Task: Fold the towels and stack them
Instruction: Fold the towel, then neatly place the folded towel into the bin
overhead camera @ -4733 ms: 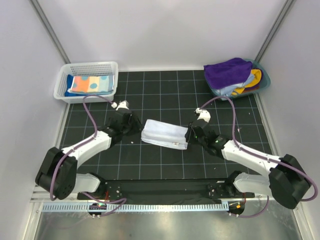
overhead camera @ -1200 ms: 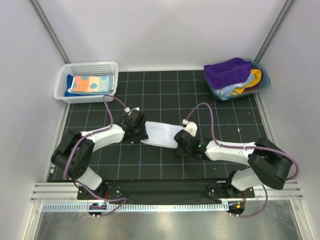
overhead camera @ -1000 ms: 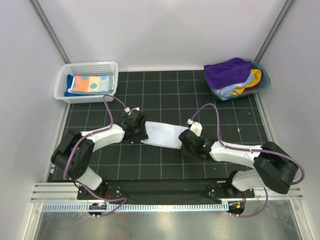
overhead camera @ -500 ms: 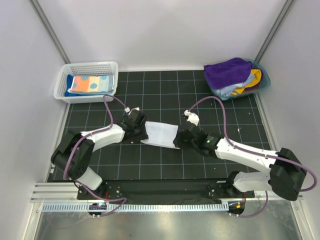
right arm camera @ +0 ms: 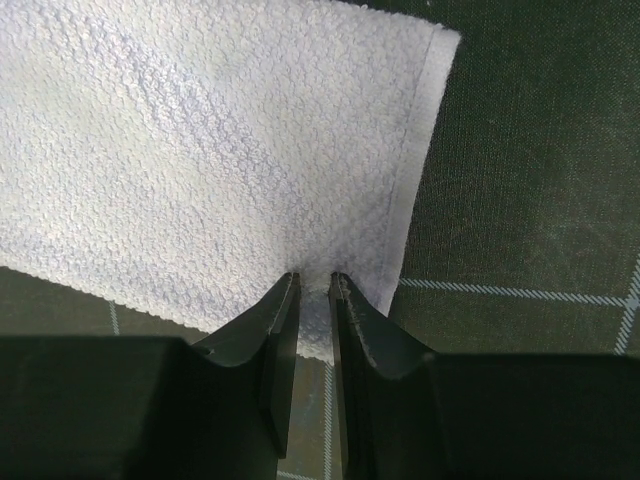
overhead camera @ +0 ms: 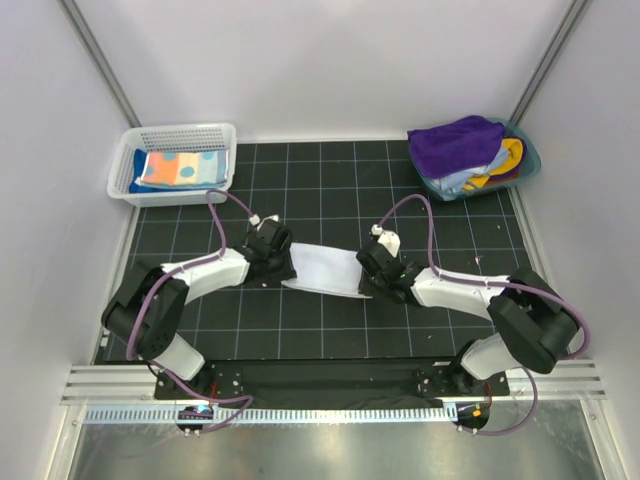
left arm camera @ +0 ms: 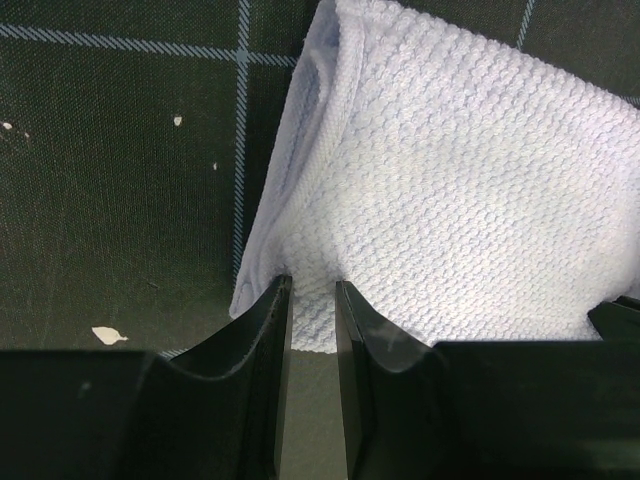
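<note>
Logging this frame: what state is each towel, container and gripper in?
white towel: folded, pinched at both ends.
left gripper: fingers shut on the white towel's edge.
right gripper: fingers shut on the white towel's edge.
polka-dot towel: folded, lying in the basket.
purple towel: unfolded, heaped on top.
tub: overfilled with crumpled towels.

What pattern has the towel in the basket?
The towel is pastel with orange and blue dots; top view.

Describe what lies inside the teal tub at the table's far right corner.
A crumpled purple towel tops the teal tub, covering most of it. Pale blue cloth and an orange-and-yellow patch peek out beneath. Whatever lies lower is hidden.
</note>
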`<state>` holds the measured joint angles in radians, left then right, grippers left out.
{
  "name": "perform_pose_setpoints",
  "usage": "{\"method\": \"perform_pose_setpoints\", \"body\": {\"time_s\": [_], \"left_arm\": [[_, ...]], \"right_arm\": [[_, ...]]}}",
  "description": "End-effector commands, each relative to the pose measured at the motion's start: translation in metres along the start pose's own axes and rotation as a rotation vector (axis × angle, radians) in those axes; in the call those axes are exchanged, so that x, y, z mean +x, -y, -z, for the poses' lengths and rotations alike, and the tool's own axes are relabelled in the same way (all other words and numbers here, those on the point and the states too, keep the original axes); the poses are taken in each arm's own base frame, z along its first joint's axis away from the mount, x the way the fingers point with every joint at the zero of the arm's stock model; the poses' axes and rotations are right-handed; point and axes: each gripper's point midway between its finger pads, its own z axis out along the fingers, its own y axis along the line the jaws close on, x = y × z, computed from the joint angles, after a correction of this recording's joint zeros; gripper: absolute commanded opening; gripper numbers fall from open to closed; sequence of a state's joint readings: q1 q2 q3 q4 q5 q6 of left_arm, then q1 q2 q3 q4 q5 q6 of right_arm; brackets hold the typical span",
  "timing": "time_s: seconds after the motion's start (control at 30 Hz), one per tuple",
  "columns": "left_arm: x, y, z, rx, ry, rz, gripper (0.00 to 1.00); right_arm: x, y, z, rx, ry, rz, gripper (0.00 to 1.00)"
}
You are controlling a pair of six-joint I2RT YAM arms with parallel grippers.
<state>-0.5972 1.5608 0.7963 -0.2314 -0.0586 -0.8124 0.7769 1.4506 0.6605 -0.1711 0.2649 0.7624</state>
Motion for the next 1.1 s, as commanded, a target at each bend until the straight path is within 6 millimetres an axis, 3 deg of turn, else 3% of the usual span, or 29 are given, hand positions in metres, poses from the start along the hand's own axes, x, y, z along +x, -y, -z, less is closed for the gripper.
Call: {"method": "perform_pose_setpoints", "body": {"time_s": [0.0, 0.2, 0.33, 0.47, 0.53, 0.7, 0.9, 1.07], "left_arm": [[0.004, -0.007, 0.007, -0.036, -0.020, -0.003, 0.28], [-0.017, 0.003, 0.027, -0.035, 0.018, -0.039, 0.31], [-0.050, 0.016, 0.051, -0.025, 0.088, -0.063, 0.47], [-0.068, 0.008, 0.061, -0.035, 0.078, -0.069, 0.53], [-0.067, 0.002, 0.055, -0.037, 0.032, -0.083, 0.53], [-0.057, 0.019, 0.044, 0.107, -0.114, -0.125, 0.55], [-0.039, 0.019, 0.015, 0.141, -0.208, -0.136, 0.64], [-0.033, 0.004, -0.003, 0.070, -0.231, -0.121, 0.69]], "right_arm": [[0.006, 0.013, -0.002, 0.029, 0.008, 0.013, 0.27], [0.007, 0.014, -0.005, 0.029, 0.001, 0.021, 0.27], [0.006, 0.012, -0.007, 0.019, -0.003, 0.020, 0.27], [0.004, 0.015, -0.008, 0.020, -0.004, 0.019, 0.27], [0.003, 0.015, -0.008, 0.015, -0.005, 0.016, 0.27], [0.001, 0.015, -0.011, -0.003, -0.014, 0.006, 0.27], [0.001, 0.017, -0.014, -0.013, -0.021, 0.002, 0.27], [0.003, 0.015, -0.014, -0.031, -0.031, 0.002, 0.27]]}}
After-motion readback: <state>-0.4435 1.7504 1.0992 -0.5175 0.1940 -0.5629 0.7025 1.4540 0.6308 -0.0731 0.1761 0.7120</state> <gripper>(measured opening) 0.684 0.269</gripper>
